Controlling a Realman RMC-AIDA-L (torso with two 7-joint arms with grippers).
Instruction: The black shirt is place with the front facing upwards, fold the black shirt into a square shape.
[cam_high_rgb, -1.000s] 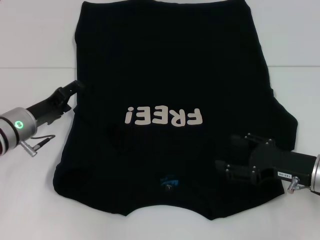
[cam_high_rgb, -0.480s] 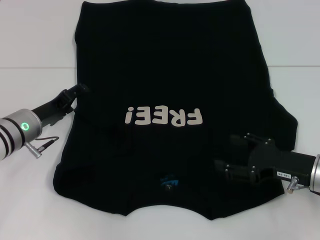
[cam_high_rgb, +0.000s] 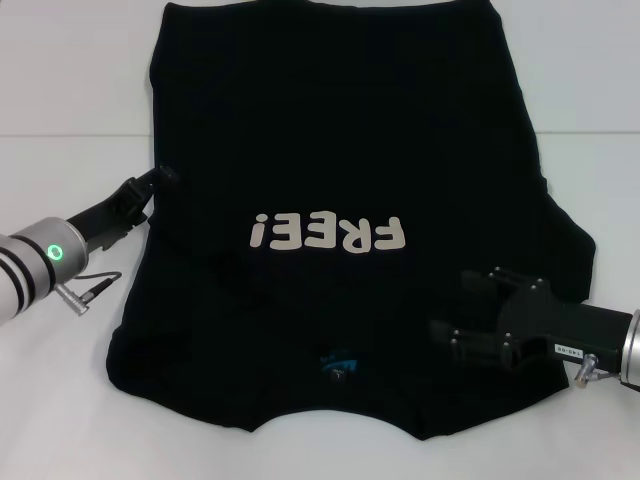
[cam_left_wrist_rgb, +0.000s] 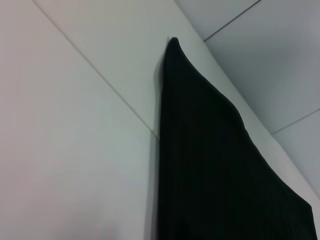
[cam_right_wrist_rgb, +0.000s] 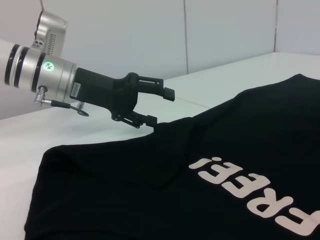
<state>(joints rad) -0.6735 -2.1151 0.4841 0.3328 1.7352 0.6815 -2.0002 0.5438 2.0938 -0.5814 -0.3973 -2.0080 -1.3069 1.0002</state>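
A: Black shirt (cam_high_rgb: 340, 150) lies front up on the white table (cam_high_rgb: 70, 80), mostly flat. We see the white "FREE!" lettering (cam_high_rgb: 328, 234) upside down in the head view, and the small blue neck label (cam_high_rgb: 336, 364) toward the near table edge, so the collar end is nearest us and the hem reaches the far edge.

B: Left gripper (cam_high_rgb: 152, 185)?

A: At the shirt's left edge, about midway between the near and far table edges. In the right wrist view its fingers (cam_right_wrist_rgb: 147, 120) stand apart, upper one above the cloth, lower one right at the shirt's edge. We read it as parted with nothing clamped. The cloth humps up a little just beside it.

B: Right gripper (cam_high_rgb: 462, 300)?

A: Over the shirt's near right part, by the sleeve, pointing inward toward the label. Black on black, but we can tell its jaws are parted and grip no cloth.

B: Left wrist view?

A: Only a pointed edge of the shirt (cam_left_wrist_rgb: 210, 160) on the table (cam_left_wrist_rgb: 65, 150).
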